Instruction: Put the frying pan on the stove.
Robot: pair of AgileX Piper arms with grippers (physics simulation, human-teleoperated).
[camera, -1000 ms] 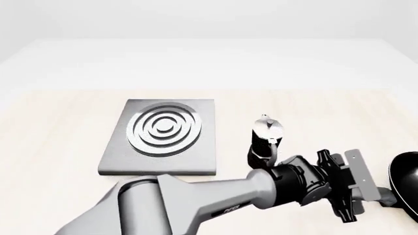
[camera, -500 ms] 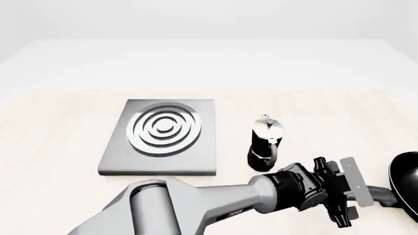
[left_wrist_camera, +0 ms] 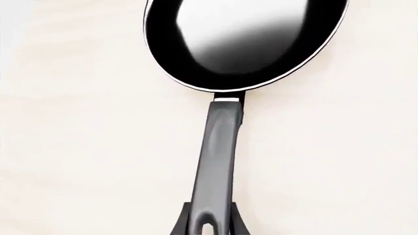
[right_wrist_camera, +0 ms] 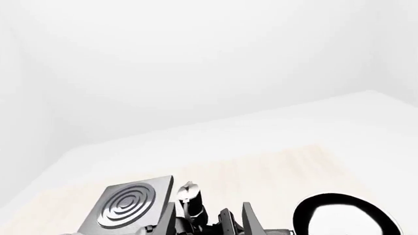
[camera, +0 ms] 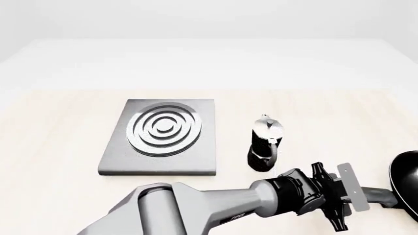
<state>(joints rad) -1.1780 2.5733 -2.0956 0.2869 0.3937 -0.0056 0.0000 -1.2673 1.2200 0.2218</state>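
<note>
Currently the left arm reaches across the near edge of the table toward 3 o'clock, ending at the pan's handle. Left gripper sits at the loop end of the handle; dark fingers flank it on both sides in the left wrist view, close against it. Only the tips show at the frame edge, so firm clamping or just bracketing: cannot tell.

Pan lies on the table at far 3–4 o'clock of the front view, cut off by the frame edge, with the handle pointing toward 9 o'clock. Left wrist view shows it flat on the pale wood, glossy inside with a pale reflection, thin light rim.

Stove sits left of centre, about 10 o'clock from the gripper, well apart from the pan. Silver rings face up, nothing on it.

Moka pot stands upright between stove and pan, just beyond the left arm's wrist, near the stove's right edge but not touching.

Right wrist view looks down from high up: stove, pot, left gripper and pan in a row along the bottom. Right gripper's dark fingertips show at its bottom edge, apart.
</note>
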